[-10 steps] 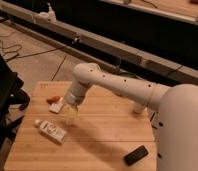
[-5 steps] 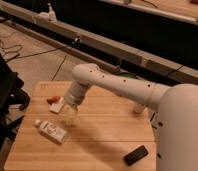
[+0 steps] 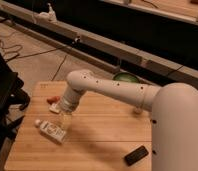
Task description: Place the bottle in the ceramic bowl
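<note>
The bottle (image 3: 51, 130), small and white with a pale label, lies on its side on the wooden table (image 3: 102, 137) at the front left. My gripper (image 3: 66, 120) hangs down from the white arm (image 3: 112, 90), just right of the bottle and well above the table. The green ceramic bowl (image 3: 126, 77) stands at the table's far edge, partly hidden behind the arm.
A white napkin with a red item (image 3: 54, 103) lies left of the gripper. A black flat object (image 3: 136, 155) lies at the front right. A dark chair (image 3: 4, 97) stands left of the table. Cables run over the floor behind.
The arm and gripper have shifted slightly left and down towards the bottle. The bottle and the bowl have not moved.
</note>
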You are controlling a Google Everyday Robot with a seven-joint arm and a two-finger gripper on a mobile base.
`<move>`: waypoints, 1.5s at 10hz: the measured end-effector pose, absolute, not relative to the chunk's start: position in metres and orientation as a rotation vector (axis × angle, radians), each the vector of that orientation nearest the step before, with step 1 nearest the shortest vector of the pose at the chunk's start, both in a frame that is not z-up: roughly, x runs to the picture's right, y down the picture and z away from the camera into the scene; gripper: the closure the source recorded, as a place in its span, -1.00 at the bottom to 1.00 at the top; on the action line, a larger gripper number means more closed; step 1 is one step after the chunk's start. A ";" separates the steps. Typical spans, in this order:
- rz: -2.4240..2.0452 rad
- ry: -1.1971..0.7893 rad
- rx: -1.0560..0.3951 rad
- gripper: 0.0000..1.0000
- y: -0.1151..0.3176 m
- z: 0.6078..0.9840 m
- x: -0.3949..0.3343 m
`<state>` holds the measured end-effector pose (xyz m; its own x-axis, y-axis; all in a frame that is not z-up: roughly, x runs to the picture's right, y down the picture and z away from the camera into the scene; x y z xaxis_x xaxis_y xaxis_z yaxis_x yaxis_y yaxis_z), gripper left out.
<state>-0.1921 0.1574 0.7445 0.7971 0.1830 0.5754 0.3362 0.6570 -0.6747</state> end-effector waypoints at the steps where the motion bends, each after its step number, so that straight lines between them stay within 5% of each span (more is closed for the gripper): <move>1: -0.095 -0.678 -0.874 -0.60 0.163 0.746 -0.199; 15: 0.336 -0.648 -0.981 -0.60 0.241 0.803 -0.211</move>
<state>-0.2114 0.2414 0.8026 0.7651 0.5389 0.3526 0.0216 0.5258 -0.8503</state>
